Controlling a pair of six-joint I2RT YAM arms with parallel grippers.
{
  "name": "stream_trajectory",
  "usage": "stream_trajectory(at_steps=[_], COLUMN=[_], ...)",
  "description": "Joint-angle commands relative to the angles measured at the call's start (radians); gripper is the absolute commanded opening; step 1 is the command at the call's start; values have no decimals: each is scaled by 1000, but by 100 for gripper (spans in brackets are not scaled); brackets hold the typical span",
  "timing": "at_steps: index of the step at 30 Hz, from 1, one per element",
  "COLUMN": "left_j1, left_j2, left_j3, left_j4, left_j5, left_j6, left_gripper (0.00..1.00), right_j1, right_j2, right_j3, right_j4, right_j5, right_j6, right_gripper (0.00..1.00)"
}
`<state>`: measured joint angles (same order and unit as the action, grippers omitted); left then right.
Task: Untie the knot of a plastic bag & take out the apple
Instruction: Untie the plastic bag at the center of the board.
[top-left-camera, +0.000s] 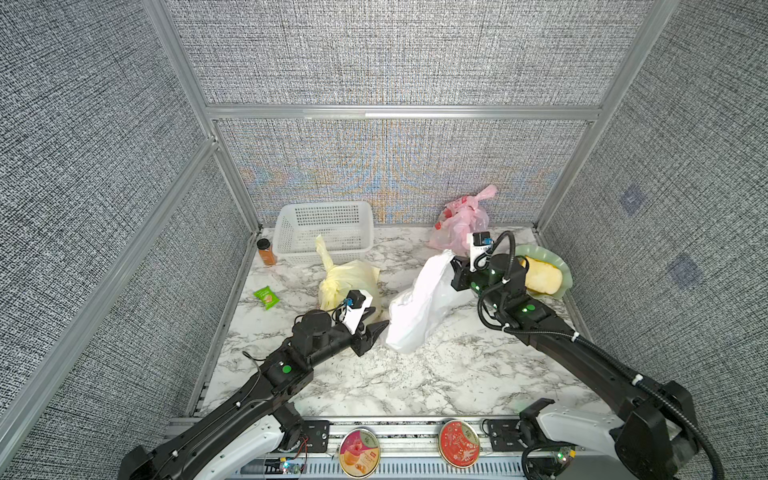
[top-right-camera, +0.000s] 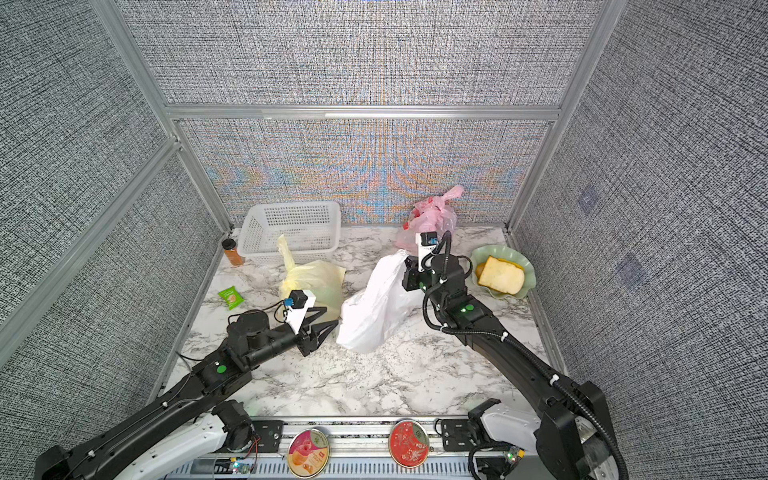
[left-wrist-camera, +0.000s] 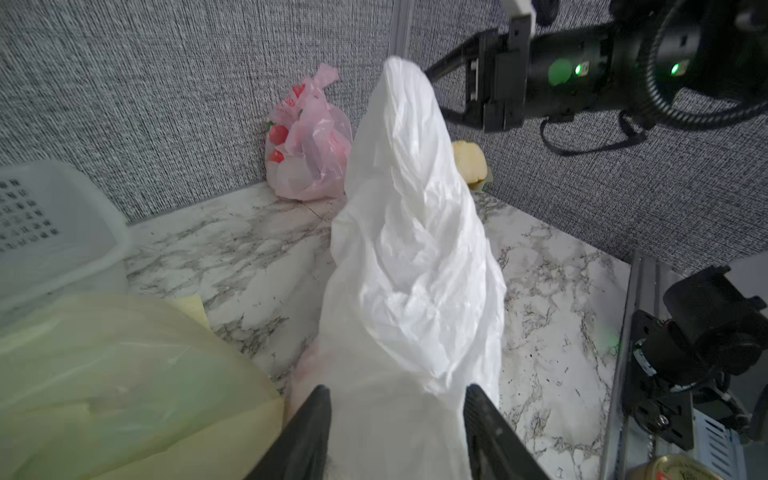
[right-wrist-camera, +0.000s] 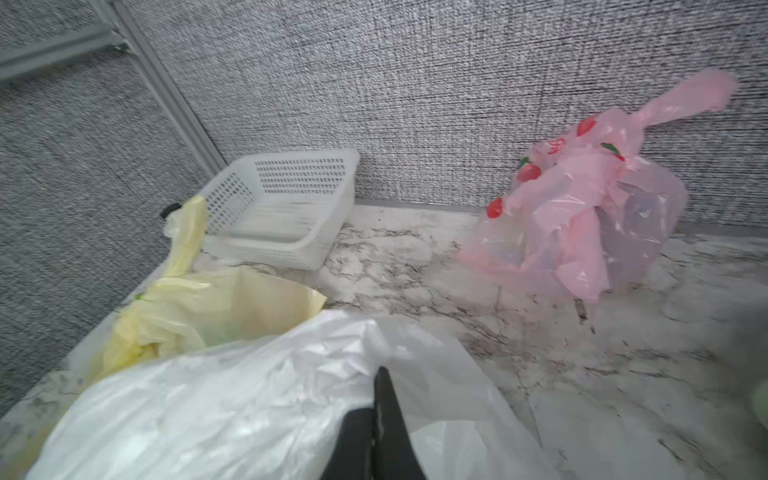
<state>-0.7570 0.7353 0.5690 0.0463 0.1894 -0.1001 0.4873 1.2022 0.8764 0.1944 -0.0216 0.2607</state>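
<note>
A white plastic bag (top-left-camera: 419, 307) lies stretched across the middle of the marble table, also seen in a top view (top-right-camera: 374, 307). My right gripper (top-left-camera: 451, 262) is shut on the bag's far upper end and holds it raised; in the right wrist view the closed fingers (right-wrist-camera: 384, 409) pinch the white film (right-wrist-camera: 232, 399). My left gripper (top-left-camera: 376, 318) is open at the bag's near left end. In the left wrist view its jaws stand wide apart, with the bag (left-wrist-camera: 415, 249) bulging between them. The apple is hidden. I cannot make out the knot.
A tied yellow bag (top-left-camera: 345, 282) sits just left of the white one, with a white basket (top-left-camera: 324, 228) and a spice jar (top-left-camera: 266, 251) behind it. A pink bag (top-left-camera: 461, 224) stands at the back wall. A green plate (top-left-camera: 540, 251) holding bread is at the right, and a green packet (top-left-camera: 266, 297) at the left.
</note>
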Motion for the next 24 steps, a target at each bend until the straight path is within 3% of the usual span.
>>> stream_trajectory(at_steps=[1, 7, 12, 16, 17, 24], left_j1=[-1, -76, -230, -289, -291, -304], left_j2=[6, 245, 375, 450, 465, 466], left_j3=[74, 267, 283, 263, 265, 223], left_j4=[-20, -26, 26, 76, 72, 5], left_j5=[-36, 12, -127, -234, -239, -192], left_j6=[79, 148, 167, 168, 171, 169], left_gripper=[52, 43, 43, 47, 44, 0], right_j1=[0, 1, 1, 0, 1, -24], right_j2=[19, 63, 103, 128, 133, 176], right_j3=[18, 41, 118, 138, 141, 164], right_j4=[75, 19, -82, -93, -90, -78], right_j5=[-91, -68, 21, 17, 11, -3], right_j6=[41, 84, 124, 127, 130, 190], right_gripper=[0, 0, 0, 0, 0, 0])
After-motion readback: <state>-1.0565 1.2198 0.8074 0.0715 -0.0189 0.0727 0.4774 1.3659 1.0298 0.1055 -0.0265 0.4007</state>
